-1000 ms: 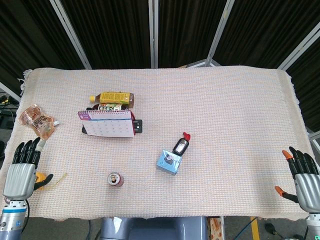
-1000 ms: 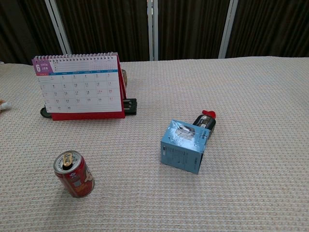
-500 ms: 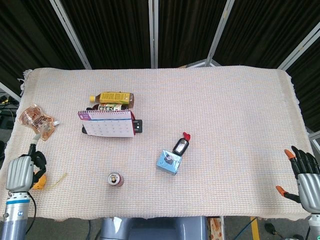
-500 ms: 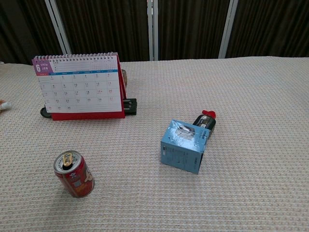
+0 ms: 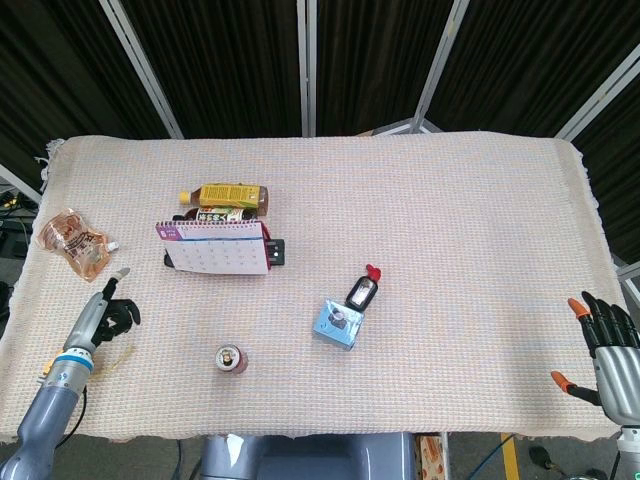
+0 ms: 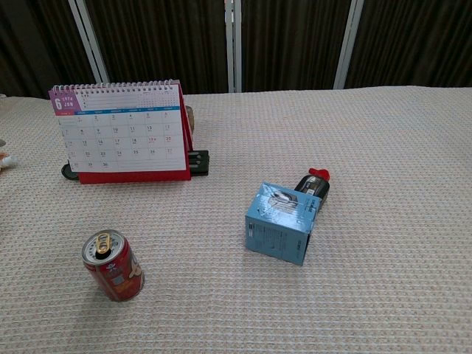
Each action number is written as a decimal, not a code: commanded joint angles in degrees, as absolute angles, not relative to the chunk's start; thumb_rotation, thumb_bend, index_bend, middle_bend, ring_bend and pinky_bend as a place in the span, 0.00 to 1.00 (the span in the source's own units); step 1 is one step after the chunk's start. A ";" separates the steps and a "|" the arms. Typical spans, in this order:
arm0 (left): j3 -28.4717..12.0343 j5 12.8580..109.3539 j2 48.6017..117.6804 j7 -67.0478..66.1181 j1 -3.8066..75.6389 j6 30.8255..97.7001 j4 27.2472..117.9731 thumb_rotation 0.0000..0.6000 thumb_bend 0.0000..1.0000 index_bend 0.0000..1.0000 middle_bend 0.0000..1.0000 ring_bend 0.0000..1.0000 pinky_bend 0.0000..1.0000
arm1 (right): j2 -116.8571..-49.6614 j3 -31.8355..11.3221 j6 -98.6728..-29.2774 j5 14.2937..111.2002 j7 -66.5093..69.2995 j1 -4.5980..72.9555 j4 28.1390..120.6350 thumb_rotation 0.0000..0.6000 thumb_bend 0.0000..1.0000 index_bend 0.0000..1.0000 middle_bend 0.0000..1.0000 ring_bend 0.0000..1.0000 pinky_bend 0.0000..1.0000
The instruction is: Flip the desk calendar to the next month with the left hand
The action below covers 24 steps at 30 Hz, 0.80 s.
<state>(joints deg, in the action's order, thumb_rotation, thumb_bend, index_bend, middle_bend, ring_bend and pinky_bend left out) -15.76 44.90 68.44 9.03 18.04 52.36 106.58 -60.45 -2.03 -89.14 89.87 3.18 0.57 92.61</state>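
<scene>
A woven cloth (image 5: 450, 200) covers the whole table, giving every object a flat, non-slip bed. The desk calendar (image 6: 122, 133) stands upright on its red base at the left-centre, its June page facing the robot and the spiral binding along the top, which is where a page would be lifted and thrown over. Two bottles (image 5: 225, 200) lie just behind it, so the flipped page has little room at the back. The left hand (image 5: 105, 312) hovers over the cloth, near the calendar's lower left but apart from it; seen edge-on, it appears partly curled and empty, though I cannot tell for sure. The right hand (image 5: 610, 345) waits at the far right edge, fingers spread, holding nothing. A blue box (image 6: 280, 221) and a red can (image 6: 112, 265) sit in front, well apart from the calendar.
</scene>
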 commanded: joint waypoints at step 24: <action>-15.79 24.88 75.09 7.37 31.22 45.61 99.07 1.00 1.00 0.00 0.63 0.66 0.56 | -60.21 -2.37 -88.65 89.09 4.49 0.76 92.38 1.00 0.02 0.00 0.00 0.00 0.00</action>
<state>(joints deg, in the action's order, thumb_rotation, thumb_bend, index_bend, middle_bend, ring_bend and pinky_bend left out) -15.84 25.06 74.94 7.35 31.04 45.77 99.23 -60.21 -2.37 -88.65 89.09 4.48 0.76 92.38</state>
